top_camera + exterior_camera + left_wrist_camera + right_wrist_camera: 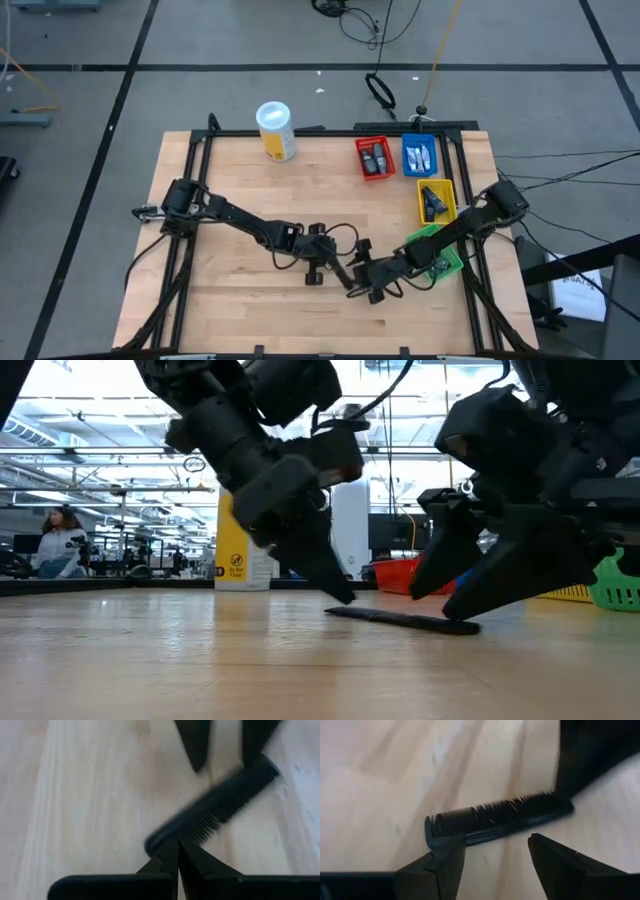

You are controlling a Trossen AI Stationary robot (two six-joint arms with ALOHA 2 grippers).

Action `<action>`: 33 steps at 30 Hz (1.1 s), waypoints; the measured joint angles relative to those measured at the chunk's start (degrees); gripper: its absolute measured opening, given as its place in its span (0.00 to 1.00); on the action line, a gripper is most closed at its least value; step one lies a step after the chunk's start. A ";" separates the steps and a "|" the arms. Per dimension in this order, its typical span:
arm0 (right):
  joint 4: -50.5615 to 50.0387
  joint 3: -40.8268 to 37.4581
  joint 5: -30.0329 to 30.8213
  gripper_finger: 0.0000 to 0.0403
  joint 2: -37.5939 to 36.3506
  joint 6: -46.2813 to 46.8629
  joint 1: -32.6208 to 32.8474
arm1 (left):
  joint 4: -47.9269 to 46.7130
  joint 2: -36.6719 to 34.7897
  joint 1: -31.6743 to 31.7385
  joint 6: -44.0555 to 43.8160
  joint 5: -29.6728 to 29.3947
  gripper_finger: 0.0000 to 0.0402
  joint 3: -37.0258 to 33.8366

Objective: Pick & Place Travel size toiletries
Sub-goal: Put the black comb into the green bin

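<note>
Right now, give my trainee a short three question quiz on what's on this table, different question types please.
1. True or false: the black comb lies flat on the wooden table.
2. Which gripper is shut? A) left gripper B) right gripper
3. Fill in: the white canister stands at the table's ___ edge, far or near?

Key: 1 true; 2 A, its fingers meet at the comb's end while the right gripper's stand apart over the comb; 3 far.

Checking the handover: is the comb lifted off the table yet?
No. In the low view the comb lies flat on the table, with the shut left gripper at one end and the open right gripper at the other.
</note>
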 joint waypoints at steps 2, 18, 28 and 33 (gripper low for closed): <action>4.13 0.00 0.04 0.54 1.65 0.40 0.32 | 2.87 1.28 0.55 1.50 -0.04 0.01 0.12; 11.97 -0.11 7.11 0.52 1.08 -4.15 0.70 | 5.07 -2.96 1.74 4.55 -4.06 0.00 0.13; 3.51 -0.11 5.53 0.52 -0.44 -19.47 -4.58 | -0.22 1.00 1.44 0.72 -3.23 0.01 0.02; 2.82 -0.05 5.60 0.52 0.23 -31.38 -5.87 | 3.03 3.72 1.84 1.28 -2.97 0.01 0.28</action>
